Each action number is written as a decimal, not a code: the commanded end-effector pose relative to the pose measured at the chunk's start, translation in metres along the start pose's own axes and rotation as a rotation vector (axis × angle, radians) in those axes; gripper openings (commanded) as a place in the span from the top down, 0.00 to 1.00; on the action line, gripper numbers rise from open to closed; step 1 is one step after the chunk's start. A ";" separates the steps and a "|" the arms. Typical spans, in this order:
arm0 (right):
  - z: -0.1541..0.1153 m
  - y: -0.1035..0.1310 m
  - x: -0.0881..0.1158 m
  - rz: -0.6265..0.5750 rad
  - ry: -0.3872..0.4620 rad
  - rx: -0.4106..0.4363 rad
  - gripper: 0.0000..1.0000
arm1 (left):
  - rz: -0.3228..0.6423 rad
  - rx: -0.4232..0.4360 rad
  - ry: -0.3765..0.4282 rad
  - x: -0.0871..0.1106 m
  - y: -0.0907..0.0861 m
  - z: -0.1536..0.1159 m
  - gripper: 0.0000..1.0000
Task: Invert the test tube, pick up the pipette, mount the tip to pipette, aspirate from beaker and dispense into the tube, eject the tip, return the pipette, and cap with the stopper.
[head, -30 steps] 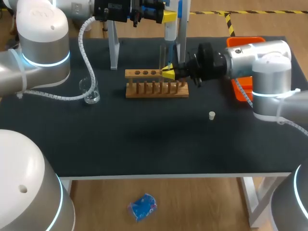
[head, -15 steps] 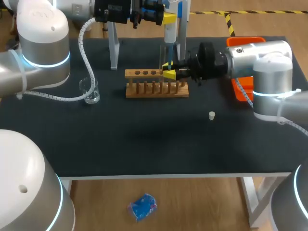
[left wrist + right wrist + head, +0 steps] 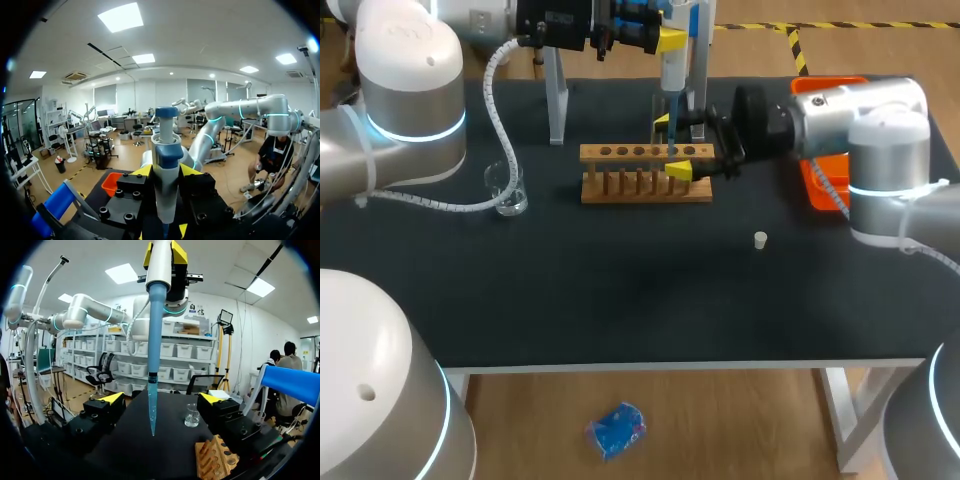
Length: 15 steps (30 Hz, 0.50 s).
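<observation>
Key relation: the long translucent blue plastic tip (image 3: 151, 365) hung straight down, long axis vertical, in the gap between the fingers of my right claw (image 3: 162, 399). It touched neither finger, and the claw met it side-on.
Right claw: released and spread wide, one finger on the far side of the tip and one on the near side, just over the light wooden rack (image 3: 620, 152).
Left claw (image 3: 166, 172): clenched on the white pipette with the blue plunger cap (image 3: 165, 150), holding it upright above the rack. The left arm carried the tool; the right arm was nearer the tip's lower end.
Test tube: a clear glass test tube (image 3: 656, 112) seemed to stand upright in the rack just beside the tip. I could not tell whether the tip was inside it.
Beaker: the small clear glass beaker (image 3: 507, 190) stood well apart, toward my left; its contents were too faint to judge.
Stopper: the small white stopper (image 3: 759, 239) lay loose on the table near the rack, so I judged capping not yet done.
Tray: an orange plastic tray (image 3: 818, 185) sat behind the right arm, its contents hidden.
</observation>
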State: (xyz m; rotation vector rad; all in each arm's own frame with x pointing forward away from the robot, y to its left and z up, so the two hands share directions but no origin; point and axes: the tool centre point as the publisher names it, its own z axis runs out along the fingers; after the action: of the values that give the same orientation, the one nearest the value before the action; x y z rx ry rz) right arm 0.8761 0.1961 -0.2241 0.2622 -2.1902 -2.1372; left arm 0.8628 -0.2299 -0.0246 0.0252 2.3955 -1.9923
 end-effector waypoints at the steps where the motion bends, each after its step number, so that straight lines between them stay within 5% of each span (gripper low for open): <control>1: -0.002 -0.001 -0.003 0.004 0.010 -0.006 0.96 | 0.001 -0.001 0.002 0.000 0.000 -0.001 1.00; 15: -0.003 -0.001 -0.005 0.006 0.078 -0.005 1.00 | 0.001 -0.001 0.002 0.000 0.000 -0.001 1.00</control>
State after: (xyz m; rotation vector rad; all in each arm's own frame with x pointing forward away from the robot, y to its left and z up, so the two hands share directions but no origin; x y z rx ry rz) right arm 0.8737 0.1954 -0.2241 0.3026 -2.1565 -2.1120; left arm 0.8629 -0.2298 -0.0246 0.0253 2.3950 -1.9921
